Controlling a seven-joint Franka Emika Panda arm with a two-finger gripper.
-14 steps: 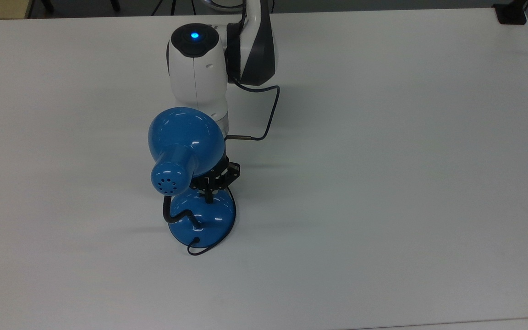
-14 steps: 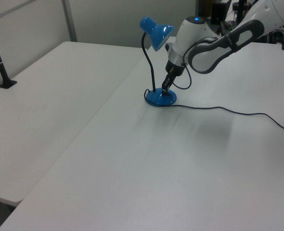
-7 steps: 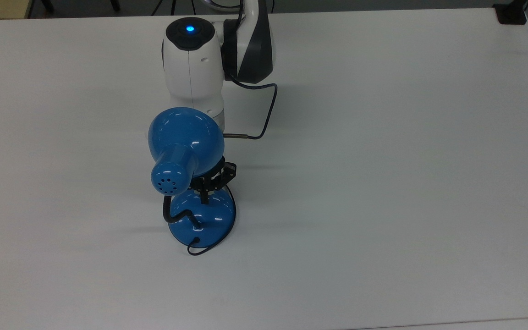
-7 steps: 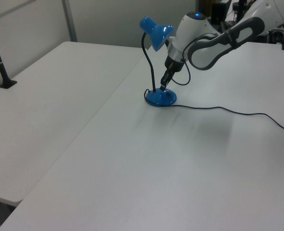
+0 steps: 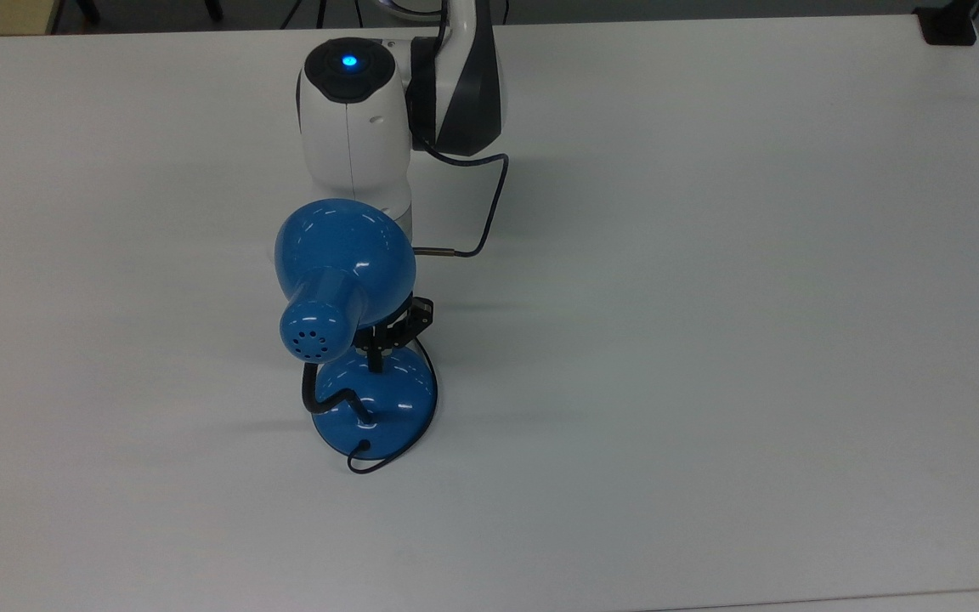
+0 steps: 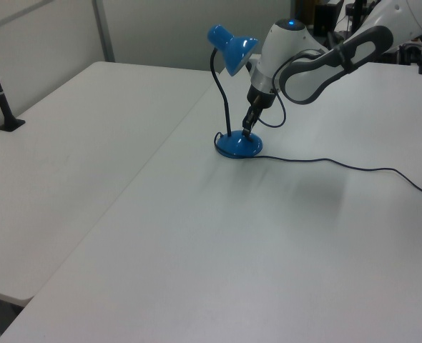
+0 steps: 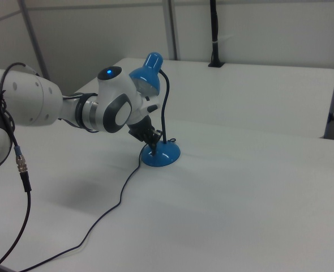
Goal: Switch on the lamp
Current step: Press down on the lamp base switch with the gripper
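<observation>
A: Where's the lamp (image 5: 345, 280)?
B: Standing on the white worktop (image 5: 710, 340), left of centre in the top view. Going near to far in the top view: cord (image 5: 370, 463) loops out at the near edge of the base (image 5: 396, 399), then the bent neck (image 5: 332, 398), then the shade (image 5: 345, 255) hanging over the far part of the base, then the arm (image 5: 358, 119) behind it.
A: Hand?
B: Hand (image 5: 377, 361) points down at the base on its far side, tip over the dome and partly under the shade. In the left view (image 6: 247, 131) it sits right at the base top, just right of the neck. In the right view (image 7: 153, 148) the tip is at the dome's upper left. Looks touching or near touching; can't separate the two.
A: Fingers open or closed?
B: Closed. They read as one dark tip in all three views. Nothing visibly held.
A: Lamp lit?
B: No glow visible on the worktop below the shade. Shade faces away from the top view, so the bulb is hidden.
A: Cord route?
B: In the left view it runs from the base off toward the left view's right edge (image 6: 354, 166). In the right view it trails toward the lower left (image 7: 107, 212).
A: Anything else on the worktop?
B: A black clamp post (image 6: 0, 100) at the left view's far left, well apart from the lamp.
</observation>
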